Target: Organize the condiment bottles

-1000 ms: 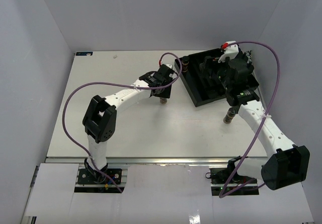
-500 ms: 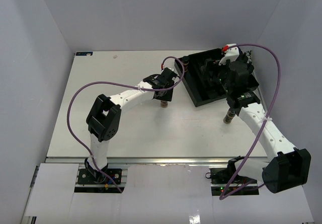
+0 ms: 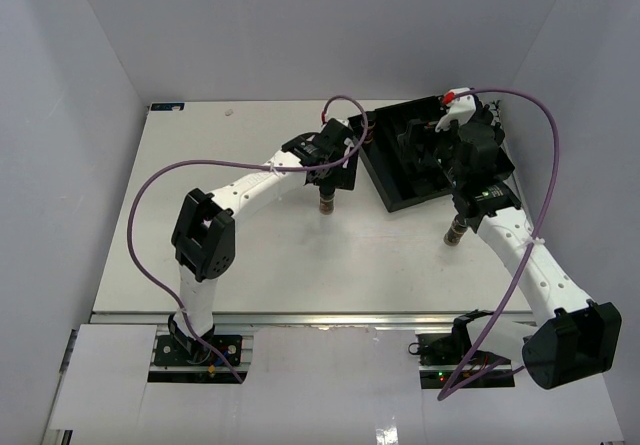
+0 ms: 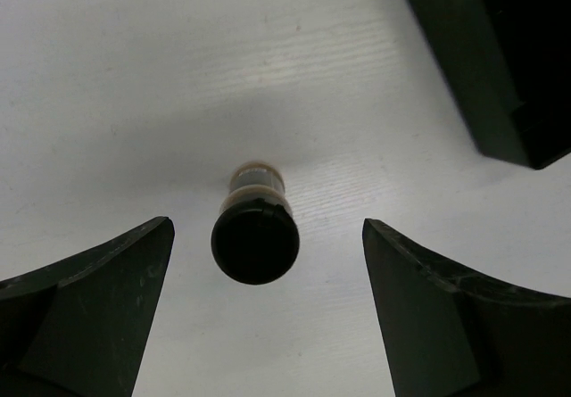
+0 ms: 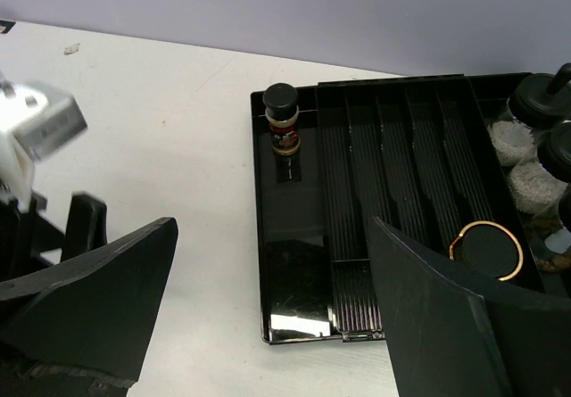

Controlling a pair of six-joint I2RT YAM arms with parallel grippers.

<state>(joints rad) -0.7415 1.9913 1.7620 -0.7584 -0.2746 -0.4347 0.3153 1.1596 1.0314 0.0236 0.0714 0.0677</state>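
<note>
A condiment bottle point(image 4: 255, 241) with a black cap and brownish contents stands upright on the white table point(image 3: 240, 235). My left gripper point(image 4: 266, 222) is open above it, and both fingers are well clear of the cap. From above, this bottle point(image 3: 326, 203) sits just left of the black slotted tray point(image 3: 395, 197). My right gripper point(image 5: 273, 221) is open and empty over the tray's near edge point(image 5: 339, 330). One brown bottle point(image 5: 282, 120) stands in the tray's left compartment. Whitish-filled bottles point(image 5: 528, 120) stand at its right end. Another bottle point(image 3: 455, 232) stands on the table beside my right arm.
A round lid with a gold rim point(image 5: 486, 250) lies in the tray, partly behind my right finger. The tray point(image 4: 500, 58) fills the upper right corner of the left wrist view. White walls enclose the table on three sides.
My left gripper has gone from half open to wide open and let go of the bottle, which stays standing on the table. The left wrist shifted slightly toward the tray. The right arm barely moved.
</note>
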